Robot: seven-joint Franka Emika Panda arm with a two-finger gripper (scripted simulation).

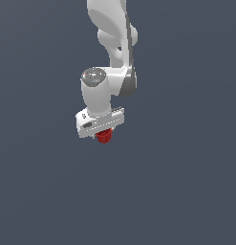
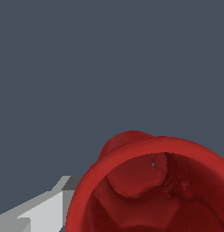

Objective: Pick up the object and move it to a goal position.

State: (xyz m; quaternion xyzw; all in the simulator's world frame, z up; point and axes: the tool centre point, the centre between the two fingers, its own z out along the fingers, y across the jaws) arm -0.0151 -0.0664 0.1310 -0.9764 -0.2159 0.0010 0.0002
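Red and small, the cup (image 1: 104,136) sits directly under the white gripper (image 1: 103,133), only its lower part showing below the gripper body in the exterior view. Whether the fingers are closed on it cannot be told from either picture. In the wrist view the cup (image 2: 154,190) looms close, open mouth toward the camera, with one grey finger (image 2: 45,208) just beside its rim.
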